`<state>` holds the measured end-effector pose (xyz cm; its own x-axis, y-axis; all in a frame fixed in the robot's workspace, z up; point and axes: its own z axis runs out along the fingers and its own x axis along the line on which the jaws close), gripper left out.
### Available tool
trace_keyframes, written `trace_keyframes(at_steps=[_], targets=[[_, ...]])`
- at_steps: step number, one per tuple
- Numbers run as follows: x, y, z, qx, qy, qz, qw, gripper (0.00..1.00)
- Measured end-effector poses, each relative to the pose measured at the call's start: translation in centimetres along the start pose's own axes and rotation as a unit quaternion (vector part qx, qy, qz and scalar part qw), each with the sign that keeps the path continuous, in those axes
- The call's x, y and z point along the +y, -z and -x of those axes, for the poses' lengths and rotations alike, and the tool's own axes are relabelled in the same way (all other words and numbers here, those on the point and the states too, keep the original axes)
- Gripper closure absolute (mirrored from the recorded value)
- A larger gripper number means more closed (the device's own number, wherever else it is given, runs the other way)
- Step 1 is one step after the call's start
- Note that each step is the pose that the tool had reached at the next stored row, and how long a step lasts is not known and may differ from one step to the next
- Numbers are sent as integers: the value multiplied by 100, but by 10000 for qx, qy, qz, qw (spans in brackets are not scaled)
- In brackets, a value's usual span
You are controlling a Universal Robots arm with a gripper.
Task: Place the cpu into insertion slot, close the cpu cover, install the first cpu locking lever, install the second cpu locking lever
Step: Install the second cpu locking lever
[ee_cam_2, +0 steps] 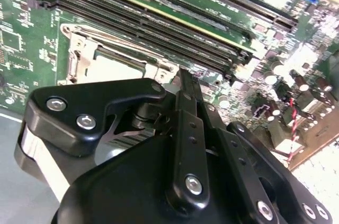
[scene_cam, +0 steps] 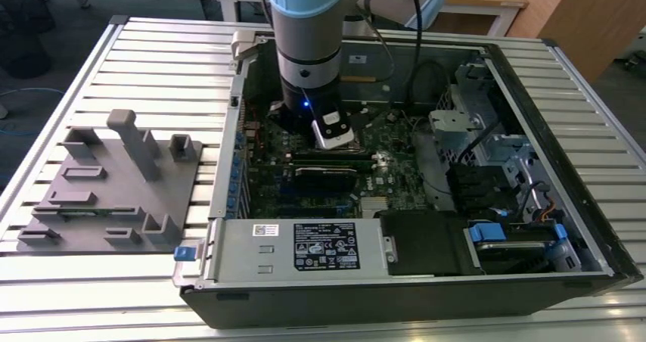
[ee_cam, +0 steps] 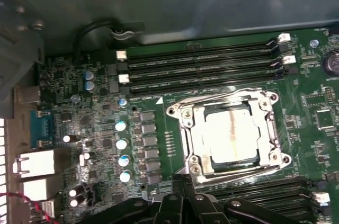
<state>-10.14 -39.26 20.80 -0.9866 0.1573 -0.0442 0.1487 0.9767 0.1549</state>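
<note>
The cpu lies flat in the insertion slot, its dull silver top showing through the window of the cpu cover. That cover is down over the chip. My gripper is shut with nothing in it, its black tips right at the socket's edge near one corner. In the second wrist view the gripper hides part of the insertion slot. The exterior view has the gripper low inside the open computer case, over the motherboard, hiding the socket.
Long black memory slots flank the socket on both sides. Capacitors and rear ports stand nearby. In the exterior view a grey fixture tray sits at the left, a power supply in front, a drive cage at the right.
</note>
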Motion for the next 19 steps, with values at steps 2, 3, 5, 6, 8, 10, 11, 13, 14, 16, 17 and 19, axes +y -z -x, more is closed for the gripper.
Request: trace_keyframes(at_steps=[2,3,5,6,8,10,11,13,14,16,17,19], targets=[[14,-3,-1,-1,-1,1,10000,90],[30,-5,-4,0,-1,0,10000,90],[67,-11,-10,0,0,0,10000,90],[88,-14,-13,0,0,0,10000,90],[131,-22,-20,0,0,0,10000,90],[170,-29,-26,-1,0,-1,10000,90],[188,-32,-29,-1,0,-3,10000,90],[219,-37,-32,-1,0,-10,10000,90],[231,-40,-28,-2,1,-15,10000,90],[252,-45,-5,-4,2,-25,10000,90],[261,-48,13,-5,2,-28,10000,90],[275,-52,56,-6,2,-37,10000,90]])
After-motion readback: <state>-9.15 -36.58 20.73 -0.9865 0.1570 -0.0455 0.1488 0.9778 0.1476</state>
